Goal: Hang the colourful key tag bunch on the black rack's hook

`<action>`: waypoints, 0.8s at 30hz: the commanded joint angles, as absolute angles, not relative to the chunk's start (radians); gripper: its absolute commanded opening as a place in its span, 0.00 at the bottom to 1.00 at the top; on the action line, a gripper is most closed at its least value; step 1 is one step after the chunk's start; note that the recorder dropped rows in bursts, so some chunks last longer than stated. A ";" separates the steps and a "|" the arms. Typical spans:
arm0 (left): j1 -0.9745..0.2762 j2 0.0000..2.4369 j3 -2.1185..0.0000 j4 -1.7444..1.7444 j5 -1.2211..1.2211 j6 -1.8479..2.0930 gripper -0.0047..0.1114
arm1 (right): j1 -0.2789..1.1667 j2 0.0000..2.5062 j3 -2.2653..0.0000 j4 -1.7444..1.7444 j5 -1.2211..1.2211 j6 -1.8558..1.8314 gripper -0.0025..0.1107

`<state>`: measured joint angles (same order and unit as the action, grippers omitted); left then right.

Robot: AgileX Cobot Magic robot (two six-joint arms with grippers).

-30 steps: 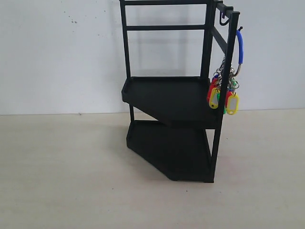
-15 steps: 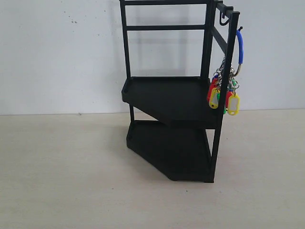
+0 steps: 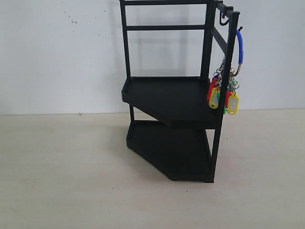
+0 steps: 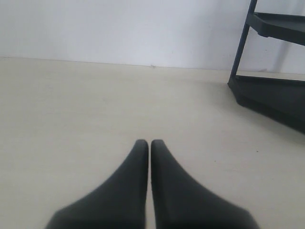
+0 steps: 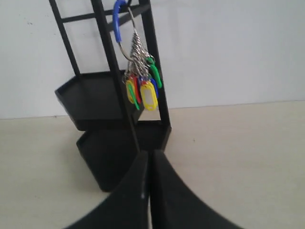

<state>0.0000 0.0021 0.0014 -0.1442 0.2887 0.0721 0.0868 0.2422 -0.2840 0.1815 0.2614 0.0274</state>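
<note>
The black rack (image 3: 171,95) stands on the table against the white wall. The colourful key tag bunch (image 3: 225,95) hangs by its blue-sleeved loop from the small hook (image 3: 239,29) at the top of the rack's right front post. It also shows in the right wrist view, the bunch (image 5: 143,90) dangling beside the post of the rack (image 5: 109,119). My right gripper (image 5: 149,155) is shut and empty, in front of the rack. My left gripper (image 4: 148,143) is shut and empty over bare table, the rack (image 4: 271,90) off to one side. Neither gripper shows in the exterior view.
A curled J-shaped black hook (image 3: 222,19) hangs from the rack's top right bar. The white wall stands right behind the rack. The pale table (image 3: 71,176) stretches out in front and to both sides.
The hanging key tag bunch sways very slightly on the hook. Nothing else has moved.
</note>
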 commanded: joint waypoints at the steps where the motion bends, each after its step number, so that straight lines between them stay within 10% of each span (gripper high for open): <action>1: -0.001 0.000 0.000 -0.141 0.285 0.075 0.08 | 0.034 0.165 -0.188 0.169 0.274 0.011 0.02; 24: -0.001 0.000 0.000 -0.141 0.285 0.075 0.08 | 0.021 0.000 0.000 0.134 0.346 -0.032 0.02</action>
<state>0.0000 0.0021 0.0014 -0.1442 0.2887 0.0721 0.0249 0.0058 0.0004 0.1418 0.3465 -0.0251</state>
